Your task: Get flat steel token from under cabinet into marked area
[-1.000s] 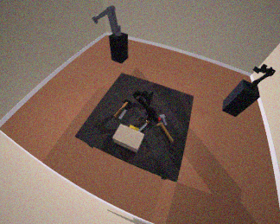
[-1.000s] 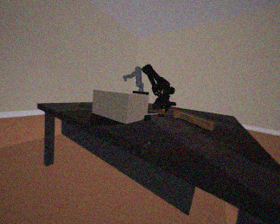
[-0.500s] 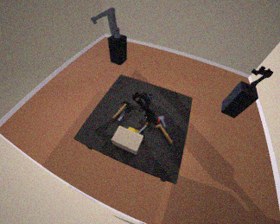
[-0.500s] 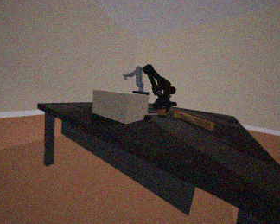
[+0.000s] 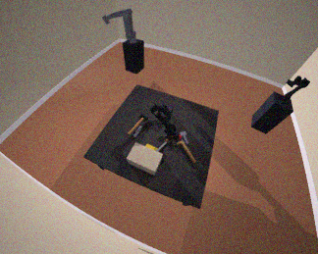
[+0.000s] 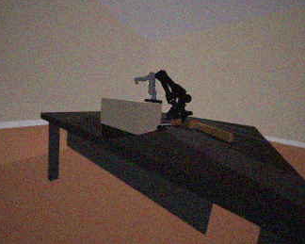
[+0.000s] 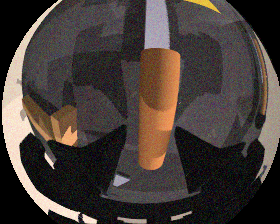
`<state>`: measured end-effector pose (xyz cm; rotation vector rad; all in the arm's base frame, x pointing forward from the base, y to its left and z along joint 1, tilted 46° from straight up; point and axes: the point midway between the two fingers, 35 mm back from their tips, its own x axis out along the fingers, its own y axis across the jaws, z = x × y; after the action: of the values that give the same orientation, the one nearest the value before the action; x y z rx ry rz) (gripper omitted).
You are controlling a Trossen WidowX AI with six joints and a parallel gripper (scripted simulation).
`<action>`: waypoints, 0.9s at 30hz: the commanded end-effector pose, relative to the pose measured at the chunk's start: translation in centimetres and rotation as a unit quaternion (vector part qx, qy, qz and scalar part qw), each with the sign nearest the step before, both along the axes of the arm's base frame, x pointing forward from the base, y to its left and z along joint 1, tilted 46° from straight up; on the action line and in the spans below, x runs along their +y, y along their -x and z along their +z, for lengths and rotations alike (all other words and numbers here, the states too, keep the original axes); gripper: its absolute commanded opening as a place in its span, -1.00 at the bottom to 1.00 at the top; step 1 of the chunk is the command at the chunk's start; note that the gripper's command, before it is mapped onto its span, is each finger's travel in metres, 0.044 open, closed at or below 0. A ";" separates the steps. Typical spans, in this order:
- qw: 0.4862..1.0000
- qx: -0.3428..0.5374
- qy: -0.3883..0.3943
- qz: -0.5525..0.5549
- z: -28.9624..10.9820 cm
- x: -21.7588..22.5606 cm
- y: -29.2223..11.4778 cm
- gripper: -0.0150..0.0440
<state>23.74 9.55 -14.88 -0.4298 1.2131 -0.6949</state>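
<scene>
My gripper [image 7: 151, 130] [image 5: 172, 137] [image 6: 176, 119] is low over the dark table, just in front of the beige cabinet [image 5: 145, 159] [image 6: 130, 115]. Its fingers stand apart and open. A tool with an orange handle [image 7: 158, 110] and a flat grey blade [image 7: 156, 25] lies between them, the blade pointing toward the yellow marked area [image 5: 150, 146]. The fingers do not press on the handle. The steel token is not visible in any view.
A wooden-handled tool [image 5: 136, 125] lies left of the arm. Another orange-handled tool [image 5: 188, 151] [image 6: 212, 131] lies to the right. Two black pedestals with robot arms are on the floor beyond the table [image 5: 195, 182].
</scene>
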 end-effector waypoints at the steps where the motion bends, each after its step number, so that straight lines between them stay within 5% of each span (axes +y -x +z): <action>1: 1.000 0.000 0.002 0.001 -0.1 -0.1 0.0 0.42; 10: 1.000 0.001 0.002 0.003 -0.4 -0.4 0.3 0.42; 14: 1.000 -0.002 -0.003 0.000 -0.2 -0.1 0.1 0.07; 23: 1.000 -0.002 -0.003 0.000 -0.2 -0.1 0.1 -0.14; 27: 1.000 -0.002 -0.003 0.000 -0.2 -0.1 0.1 -0.49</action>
<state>23.63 9.39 -15.10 -0.4267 1.2115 -0.6928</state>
